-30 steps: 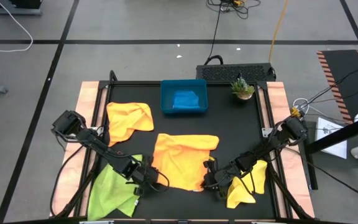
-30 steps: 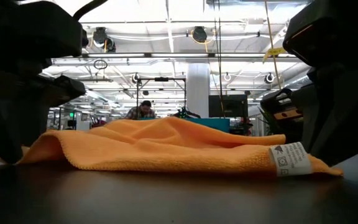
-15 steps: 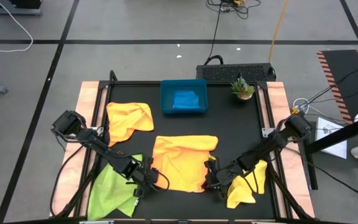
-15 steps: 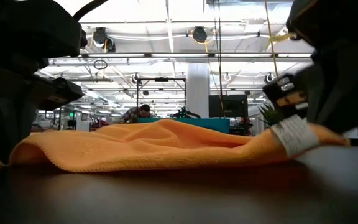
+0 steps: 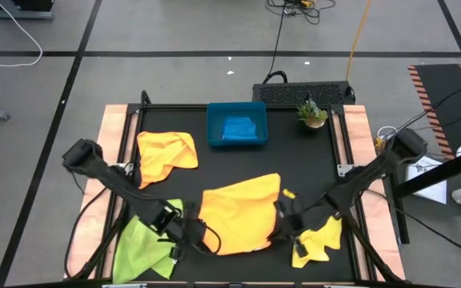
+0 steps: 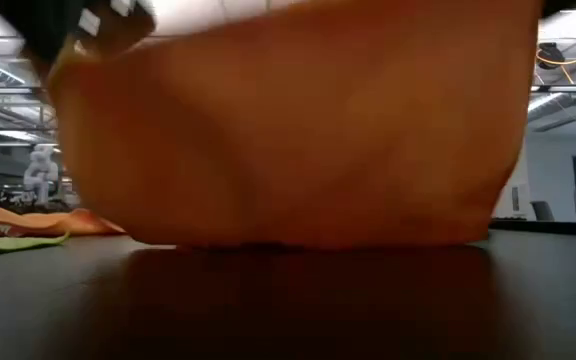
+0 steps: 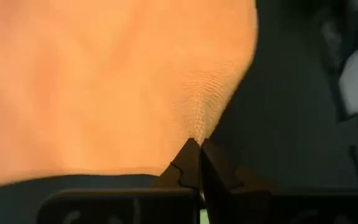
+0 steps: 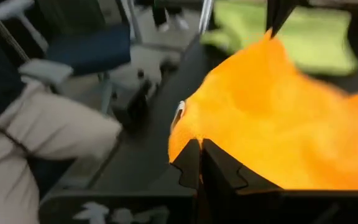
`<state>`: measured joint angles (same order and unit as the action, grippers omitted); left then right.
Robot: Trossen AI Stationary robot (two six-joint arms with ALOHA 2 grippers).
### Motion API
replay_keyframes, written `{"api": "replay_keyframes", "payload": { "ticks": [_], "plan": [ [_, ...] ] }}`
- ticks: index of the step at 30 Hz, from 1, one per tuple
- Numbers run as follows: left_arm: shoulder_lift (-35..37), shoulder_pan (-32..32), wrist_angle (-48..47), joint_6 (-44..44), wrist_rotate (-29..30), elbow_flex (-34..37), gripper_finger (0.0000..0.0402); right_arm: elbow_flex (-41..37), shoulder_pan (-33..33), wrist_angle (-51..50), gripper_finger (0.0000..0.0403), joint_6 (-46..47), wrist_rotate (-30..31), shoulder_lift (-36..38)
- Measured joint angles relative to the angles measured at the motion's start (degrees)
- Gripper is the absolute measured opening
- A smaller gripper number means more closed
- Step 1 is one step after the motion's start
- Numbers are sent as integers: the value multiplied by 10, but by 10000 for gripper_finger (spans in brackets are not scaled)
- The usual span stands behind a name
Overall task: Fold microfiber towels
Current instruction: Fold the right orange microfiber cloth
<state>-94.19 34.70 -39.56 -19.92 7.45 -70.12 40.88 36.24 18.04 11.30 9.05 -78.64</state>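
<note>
- Both jaws are clenched on the orange towel (image 5: 238, 216): the left gripper (image 5: 199, 233) pinches its near left corner, the right gripper (image 5: 282, 218) its near right corner.
- That cloth sits mid-table, its near edge raised.
- Lime green towel (image 5: 141, 244) lies near left, yellow towel (image 5: 317, 244) near right.

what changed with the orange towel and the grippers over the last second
Both grippers closed on the near corners of the orange towel, the left gripper on one, the right gripper on the other, and lifted that edge, so it now hangs like a curtain across the low view. The yellow towel, lime green towel, other yellow towel and blue tray stayed put.
</note>
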Motion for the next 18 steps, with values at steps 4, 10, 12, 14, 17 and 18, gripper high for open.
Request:
{"api": "replay_keyframes", "payload": {
  "ticks": [4, 10, 12, 14, 17, 18],
  "plan": [
    [29, 7, -82, 32, 85, -88, 1, 0, 0, -17, 0, -43, 32, 88],
    [72, 9, -138, 91, 215, -175, 1, 0, -15, -28, 0, -114, 62, 203],
    [87, 3, -147, 113, 254, -192, 1, 0, -27, -30, 0, -128, 63, 238],
    [100, -8, -149, 136, 282, -201, 1, 0, -42, -30, 0, -144, 64, 270],
    [121, -31, -149, 169, 309, -210, 1, 0, -68, -30, 0, -157, 64, 313],
    [127, -41, -148, 179, 321, -213, 1, 1, -77, -29, 0, -159, 64, 326]
  ]
}}
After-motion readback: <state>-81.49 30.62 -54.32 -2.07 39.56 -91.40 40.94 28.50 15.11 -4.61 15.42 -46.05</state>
